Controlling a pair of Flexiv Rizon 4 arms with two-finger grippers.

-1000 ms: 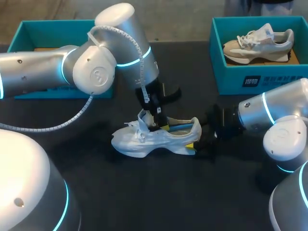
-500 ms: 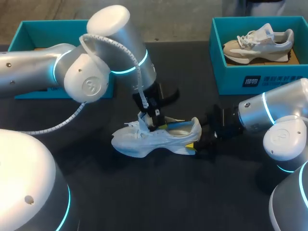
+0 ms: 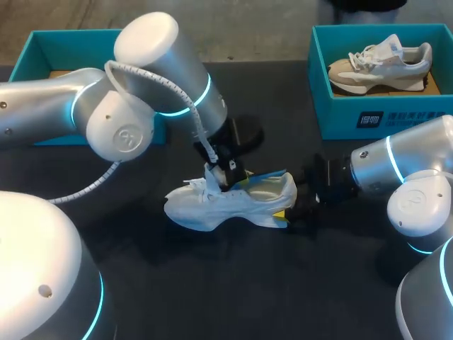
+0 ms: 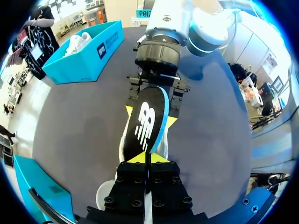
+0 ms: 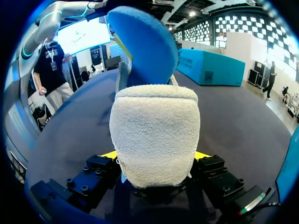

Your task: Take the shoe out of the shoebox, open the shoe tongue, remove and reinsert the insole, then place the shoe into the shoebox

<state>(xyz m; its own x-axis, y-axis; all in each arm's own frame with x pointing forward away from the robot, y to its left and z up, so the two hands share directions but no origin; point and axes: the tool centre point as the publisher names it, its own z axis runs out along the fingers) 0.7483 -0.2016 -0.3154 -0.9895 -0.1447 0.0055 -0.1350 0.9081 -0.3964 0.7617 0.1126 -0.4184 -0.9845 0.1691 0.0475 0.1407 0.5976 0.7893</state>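
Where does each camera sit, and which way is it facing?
Head view: above and behind, facing down at the table; left arm and right arm show.
Left wrist view: on the left gripper, facing along the insole toward the right gripper.
Right wrist view: on the right gripper, facing the heel of the shoe.
Both wrist views share the insole.

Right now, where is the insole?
Head view, mid-table: the insole lifts out of the white shoe, pinched in the left arm's jaws; the right arm's jaws hold the heel.
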